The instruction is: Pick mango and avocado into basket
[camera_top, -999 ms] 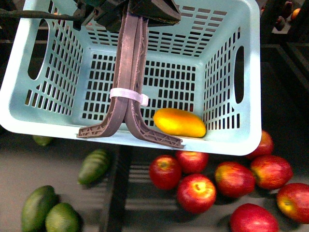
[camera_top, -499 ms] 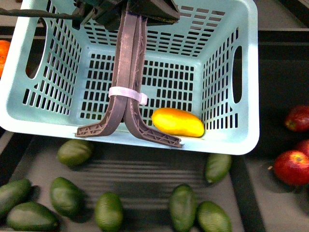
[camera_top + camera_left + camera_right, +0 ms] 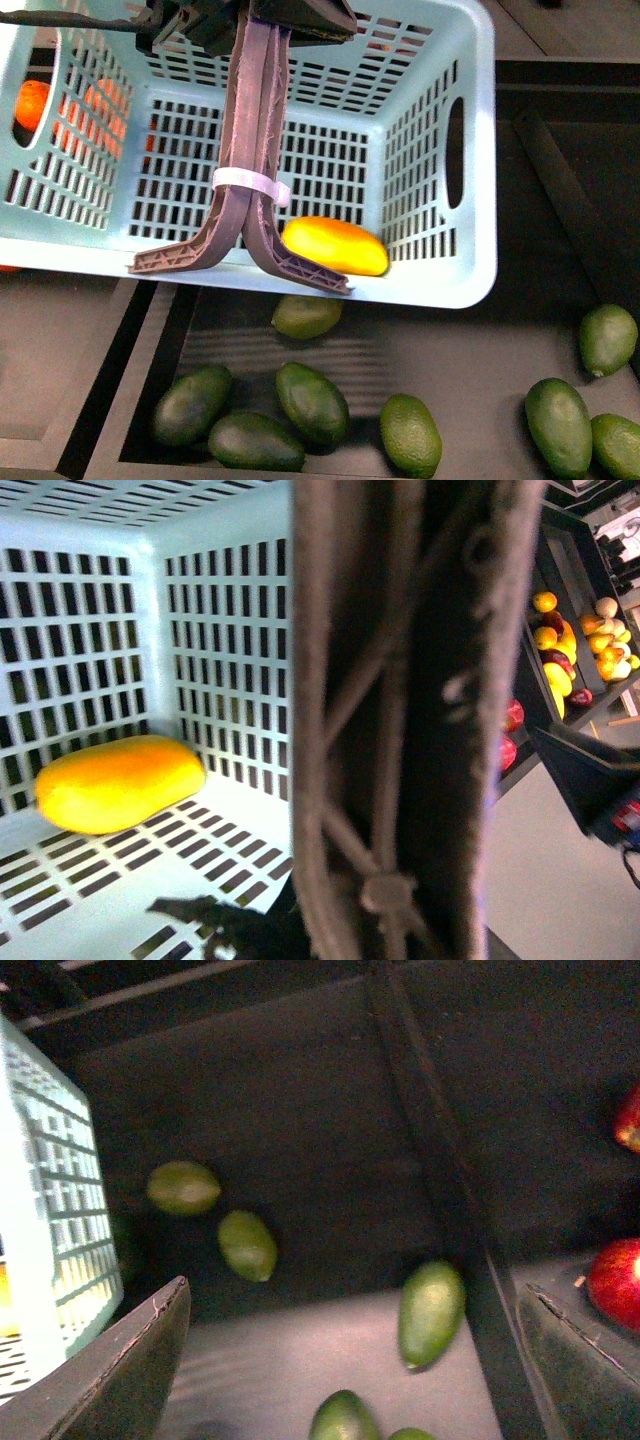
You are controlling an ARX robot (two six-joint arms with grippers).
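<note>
My left gripper point(image 3: 268, 18) is shut on the brownish-mauve handles point(image 3: 250, 130) of the light teal basket point(image 3: 425, 290), which hangs over the fruit bins. The yellow-orange mango point(image 3: 335, 246) lies inside on the basket floor, near the front wall; it also shows in the left wrist view as the mango point(image 3: 116, 782) beside the blurred handle point(image 3: 400, 730). Several dark green avocados point(image 3: 312, 402) lie in the bin below the basket. My right gripper point(image 3: 350, 1380) stands open above that bin, with one avocado point(image 3: 431, 1312) lying under the gap between its fingers point(image 3: 120, 1370). The right gripper is out of the front view.
Oranges point(image 3: 32, 102) show through the basket's left wall. Red apples point(image 3: 620, 1282) lie past a dark divider point(image 3: 470, 1250). More avocados point(image 3: 560, 425) lie at the right of the bin. A shelf of mixed fruit point(image 3: 570, 650) stands beyond the basket.
The scene under the basket has slid from red apples to avocados. The basket, with the mango still inside, sits a little further left in the picture, and oranges now show behind it.
</note>
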